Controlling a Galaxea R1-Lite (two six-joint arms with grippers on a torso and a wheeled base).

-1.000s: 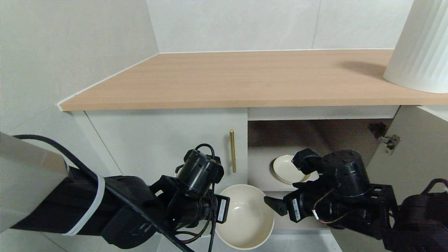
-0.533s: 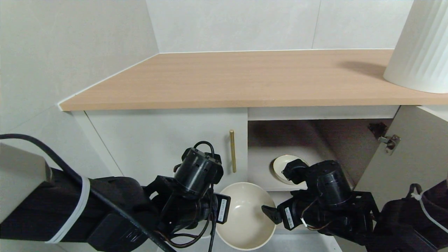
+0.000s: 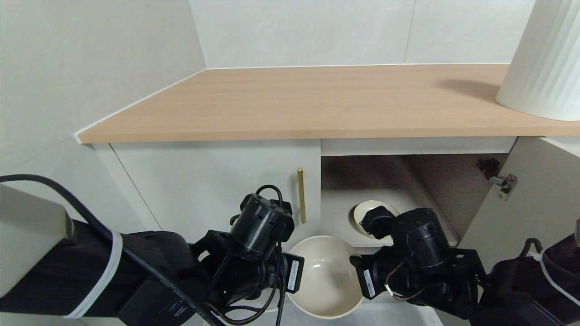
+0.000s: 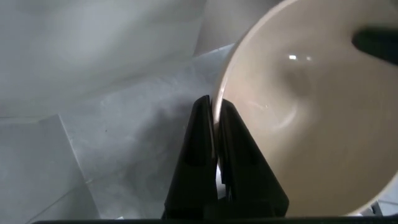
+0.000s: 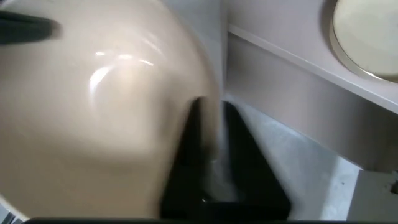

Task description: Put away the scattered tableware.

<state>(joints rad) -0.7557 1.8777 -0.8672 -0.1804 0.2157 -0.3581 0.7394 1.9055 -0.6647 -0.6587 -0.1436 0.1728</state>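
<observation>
A: Why do we hold the bowl [image 3: 324, 276] by one rim, before the cabinet?

B: The left gripper [image 4: 215, 112] pinches it, freeing the opposite rim for the right gripper [image 3: 358, 271]. That one is now closing on it. We judge a handover toward the plate [image 3: 369, 212] on the cabinet shelf [image 3: 337, 219].

A: Change?

B: The right gripper has moved down to the rim.

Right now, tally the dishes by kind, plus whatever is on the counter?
Bowls: 1, the cream bowl, its rim clamped in the left gripper, in front of the open cabinet.
Plates: 1, the small plate on the cabinet shelf.
Ribbed white containers: 1, the container on the counter.
Total: 3
</observation>
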